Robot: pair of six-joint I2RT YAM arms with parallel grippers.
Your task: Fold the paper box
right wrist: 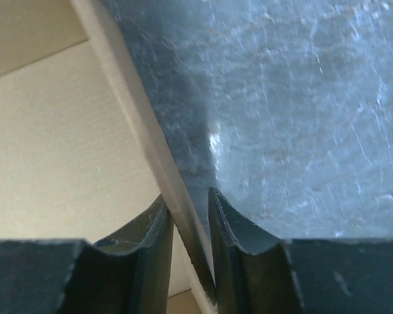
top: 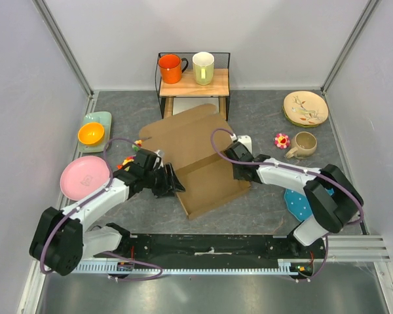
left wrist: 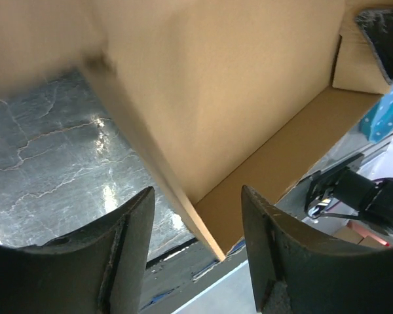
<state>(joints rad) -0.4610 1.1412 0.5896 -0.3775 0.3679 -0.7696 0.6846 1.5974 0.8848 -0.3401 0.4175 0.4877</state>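
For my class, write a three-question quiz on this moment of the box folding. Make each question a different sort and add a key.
1. True or false: the right gripper is pinching a wall of the cardboard box.
2. Pick one: the plate beside the left arm is A pink, B black, C white.
3. Fill the gap: the left gripper, astride an edge of the box, is ____ (open or shut).

Key: 1 true; 2 A; 3 open.
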